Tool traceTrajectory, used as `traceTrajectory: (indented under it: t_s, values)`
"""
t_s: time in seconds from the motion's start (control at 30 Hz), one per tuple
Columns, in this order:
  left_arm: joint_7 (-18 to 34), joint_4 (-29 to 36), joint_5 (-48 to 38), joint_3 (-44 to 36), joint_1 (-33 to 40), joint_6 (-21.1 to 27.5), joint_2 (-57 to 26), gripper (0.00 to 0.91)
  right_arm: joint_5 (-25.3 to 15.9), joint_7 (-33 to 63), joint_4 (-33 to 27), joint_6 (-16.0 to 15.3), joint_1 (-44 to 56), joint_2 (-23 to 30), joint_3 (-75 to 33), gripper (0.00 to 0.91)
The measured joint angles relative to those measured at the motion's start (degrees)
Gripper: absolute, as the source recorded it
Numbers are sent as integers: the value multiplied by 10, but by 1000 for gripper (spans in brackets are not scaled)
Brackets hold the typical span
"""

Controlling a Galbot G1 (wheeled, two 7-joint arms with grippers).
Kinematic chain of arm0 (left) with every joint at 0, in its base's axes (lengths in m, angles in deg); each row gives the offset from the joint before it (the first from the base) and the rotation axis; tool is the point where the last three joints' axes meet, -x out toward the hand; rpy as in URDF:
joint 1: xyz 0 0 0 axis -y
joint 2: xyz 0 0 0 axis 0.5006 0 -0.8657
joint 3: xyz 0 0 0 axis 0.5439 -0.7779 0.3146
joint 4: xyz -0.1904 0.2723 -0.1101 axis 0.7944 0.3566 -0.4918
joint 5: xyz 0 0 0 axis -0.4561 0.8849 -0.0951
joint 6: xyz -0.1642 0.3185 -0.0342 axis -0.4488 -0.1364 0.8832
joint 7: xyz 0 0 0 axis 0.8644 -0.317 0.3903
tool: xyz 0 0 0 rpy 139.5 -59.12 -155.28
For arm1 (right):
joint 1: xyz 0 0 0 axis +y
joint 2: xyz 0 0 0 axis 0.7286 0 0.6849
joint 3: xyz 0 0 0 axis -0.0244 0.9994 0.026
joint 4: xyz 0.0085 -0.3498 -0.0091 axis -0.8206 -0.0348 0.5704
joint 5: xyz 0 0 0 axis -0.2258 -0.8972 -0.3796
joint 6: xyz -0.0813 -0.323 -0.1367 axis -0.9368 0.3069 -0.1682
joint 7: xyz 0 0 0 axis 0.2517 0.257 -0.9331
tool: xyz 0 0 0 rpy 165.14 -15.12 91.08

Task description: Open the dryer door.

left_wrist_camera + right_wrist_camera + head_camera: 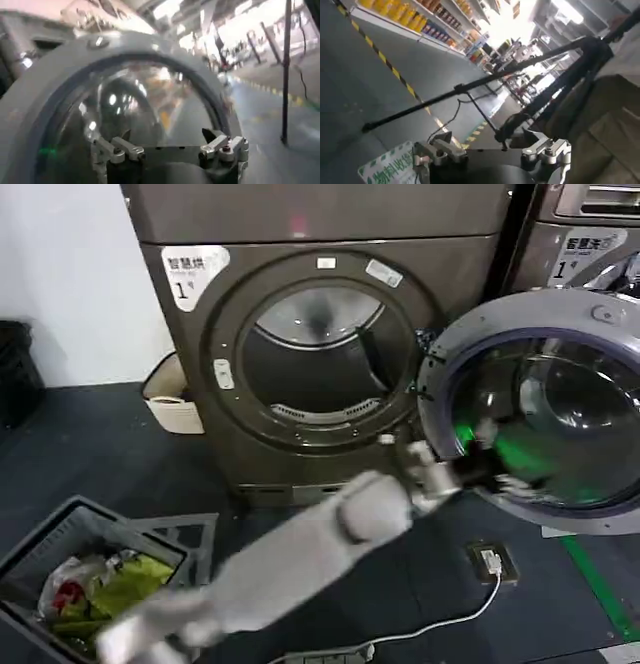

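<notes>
1. The dryer door (540, 409) is seen swung open to the right of the drum opening (315, 354), hinged at its left edge beside the dryer (300, 334) front.
2. The left gripper (478, 459) is placed against the lower left part of the door's glass window (560, 424), at the end of the left arm (300, 559), which reaches up from the lower left of the head view.
3. In the left wrist view the left gripper (170, 147) is shown with its two fingers (117, 149) spread wide, nothing held between them.
4. The door (45, 90) sits directly ahead of the pincer in that view: grey ring arching above and around it, domed glass just beyond the fingertips. Actual contact with the glass cannot be told.
5. The drum opening lies behind and to the left of the pincer, well apart from it.
6. The right gripper (492, 150) is seen in the right wrist view, fingers spread wide and empty, pointed at open floor with a black tripod (520, 75) and a yellow-black floor stripe (395, 75) beyond it.
7. A laundry basket (40, 549) with clothes (105, 584) is sitting on the floor far below and left of the left pincer.
8. A white cable (440, 624) lies on the floor below it.
</notes>
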Motion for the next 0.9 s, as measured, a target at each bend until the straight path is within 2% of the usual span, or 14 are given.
traceTrajectory:
  t_s: [0.27, 0.47, 0.63, 0.9]
  values:
    - [-2, 114, -48, 18, -26, 24, -182, 907, 14, -5, 13, -3, -6, 10, -4, 907]
    - [-4, 166, -93, 69, -94, 32, -318, 907, 17, -9, 16, -2, -14, 11, -4, 907]
    - [-17, 206, -117, 168, -197, 93, -418, 907, 18, -16, 21, -5, -21, 12, -4, 907]
    - [-12, 224, -134, 350, -365, 208, -495, 907, 15, -20, 16, -5, -35, 20, 2, 907]
